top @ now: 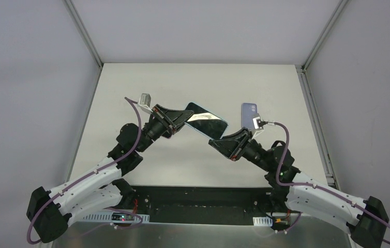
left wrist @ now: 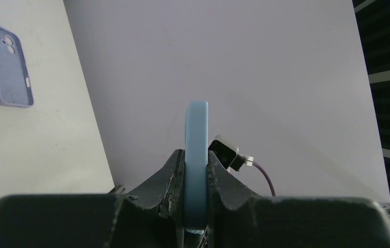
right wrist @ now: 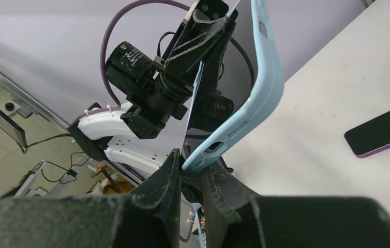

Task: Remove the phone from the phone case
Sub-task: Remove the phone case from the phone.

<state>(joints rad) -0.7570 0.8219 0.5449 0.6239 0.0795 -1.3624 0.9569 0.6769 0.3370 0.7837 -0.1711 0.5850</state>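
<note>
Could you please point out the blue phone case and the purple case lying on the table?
blue phone case [right wrist: 271, 85], right wrist view, its bent side wall.
purple case [left wrist: 5, 64], left wrist view, middle of its back.

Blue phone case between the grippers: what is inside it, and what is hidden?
The phone, dark screen showing; the blue case bows off it near the right gripper. The left gripper covers its other end.

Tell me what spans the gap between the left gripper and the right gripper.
The cased phone bridges it, off the table: the left gripper clamps one end, the right gripper pinches the opposite corner. The top view shows this.
</note>
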